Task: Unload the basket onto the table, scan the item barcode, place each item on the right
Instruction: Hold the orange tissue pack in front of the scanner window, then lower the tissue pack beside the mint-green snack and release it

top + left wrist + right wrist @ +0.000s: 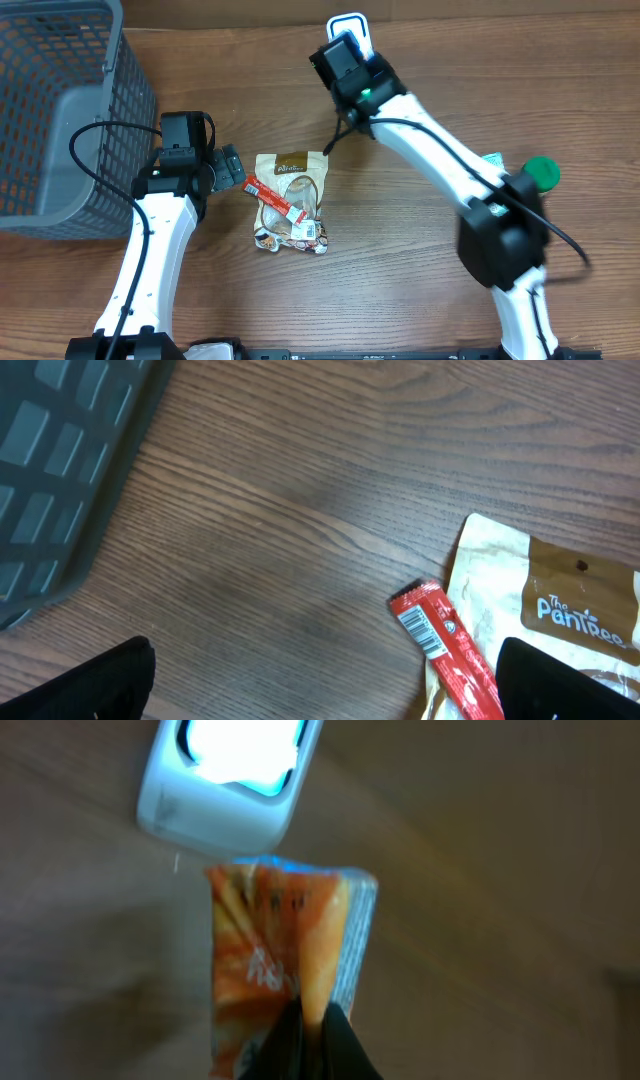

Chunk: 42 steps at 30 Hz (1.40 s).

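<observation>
Clamping an orange packet (pixel 280 950) in the right gripper (pixel 308 1022) just before the lit scanner (pixel 230 780) at the tabletop's far edge, left gripper (pixel 233 166) spread wide near a red stick (pixel 445 650).

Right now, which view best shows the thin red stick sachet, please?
Left wrist: the thin red stick sachet lies close, barcode facing up. Overhead shows it small, across the beige snack pouch; the right wrist view misses it.

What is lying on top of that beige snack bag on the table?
A thin red stick packet lies slanted across the beige bag, its barcode facing up at the end that pokes past the bag's edge. The strip of bag print beneath it is covered.
</observation>
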Tool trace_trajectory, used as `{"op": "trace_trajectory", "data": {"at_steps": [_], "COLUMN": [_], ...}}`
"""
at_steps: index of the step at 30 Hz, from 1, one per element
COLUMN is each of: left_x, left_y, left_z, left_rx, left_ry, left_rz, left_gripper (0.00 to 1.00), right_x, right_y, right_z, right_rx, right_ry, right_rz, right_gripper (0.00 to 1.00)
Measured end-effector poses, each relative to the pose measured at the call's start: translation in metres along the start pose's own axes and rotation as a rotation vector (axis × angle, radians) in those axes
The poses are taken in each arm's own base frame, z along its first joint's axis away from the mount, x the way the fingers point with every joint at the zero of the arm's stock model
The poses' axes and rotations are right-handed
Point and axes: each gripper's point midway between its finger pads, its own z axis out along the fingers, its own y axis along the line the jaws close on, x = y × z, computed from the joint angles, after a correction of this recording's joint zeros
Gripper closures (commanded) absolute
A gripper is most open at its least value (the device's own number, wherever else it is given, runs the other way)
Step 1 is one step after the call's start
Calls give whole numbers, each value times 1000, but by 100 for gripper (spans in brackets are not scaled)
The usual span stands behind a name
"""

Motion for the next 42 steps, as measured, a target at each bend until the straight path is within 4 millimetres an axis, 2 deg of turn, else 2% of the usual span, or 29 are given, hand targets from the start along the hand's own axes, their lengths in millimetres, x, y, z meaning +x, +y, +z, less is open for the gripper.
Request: {"op": "trace_trajectory", "data": {"at_steps": [3,6,8,12,17,19,24,33,42], "left_x": [0,0,0,0,0,0,0,0,0], "left_y": [0,0,0,0,0,0,0,0,0], "left_z": [0,0,0,0,0,0,0,0,0], "left_rx": [0,0,0,0,0,0,0,0,0], "left_ry": [0,0,0,0,0,0,0,0,0], "left_rz": [0,0,0,0,0,0,0,0,0], "left_gripper": [0,0,0,0,0,0,0,0,0], "right_x": [43,99,126,170,212,225,245,245,228], "right_y": [-18,-33,-37,-42,-31,-26,-19,-21,22], "right_z": [-39,-57,-52,-28,-1,9,20,23,5], "right_rx": [-101,-185,-229,-259,-270,-273,-273,-254,-431], "right_ry": [162,399,522,683,781,803,834,820,815], "right_rz": [92,174,257,398,471,487,503,493,478], "right_gripper": [96,96,96,96,93,81,53,53,53]}}
